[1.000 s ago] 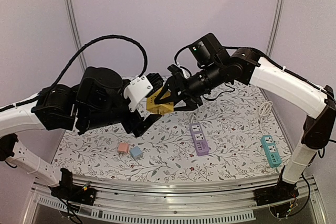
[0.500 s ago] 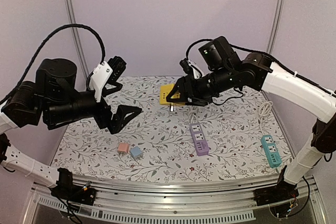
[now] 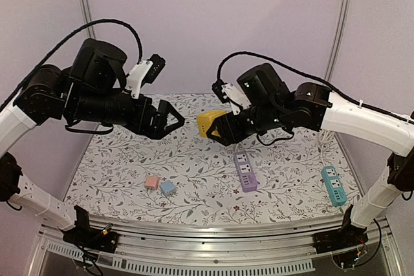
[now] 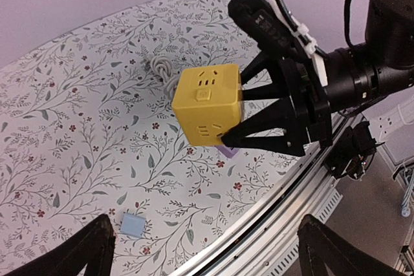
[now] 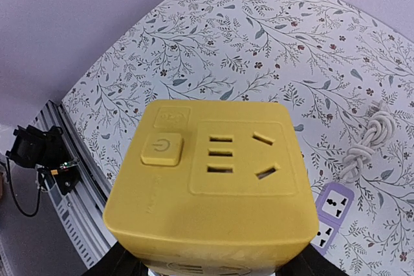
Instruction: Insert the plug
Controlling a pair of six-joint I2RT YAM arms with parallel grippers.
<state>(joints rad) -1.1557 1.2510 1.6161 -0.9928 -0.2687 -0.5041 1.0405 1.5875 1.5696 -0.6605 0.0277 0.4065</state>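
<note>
Right gripper [image 3: 218, 128] clasps a yellow plastic cube-shaped socket block [image 3: 208, 123], held in the air above the floral-print table [image 3: 291, 153]; left gripper [image 3: 171, 123] faces it close by, jaws spread wide, empty; small pink plug [image 3: 151, 182] and small blue plug [image 3: 167, 187] lie just beside each other on the table.

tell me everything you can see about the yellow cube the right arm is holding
The yellow cube socket is a matte, plastic-looking block with rounded edges. One face has a raised power button beside a group of socket slots; another face shows slots too. It hangs tilted above the table, clamped by the right gripper. Nothing else touches it, and no plug sits in any visible slot.
</note>
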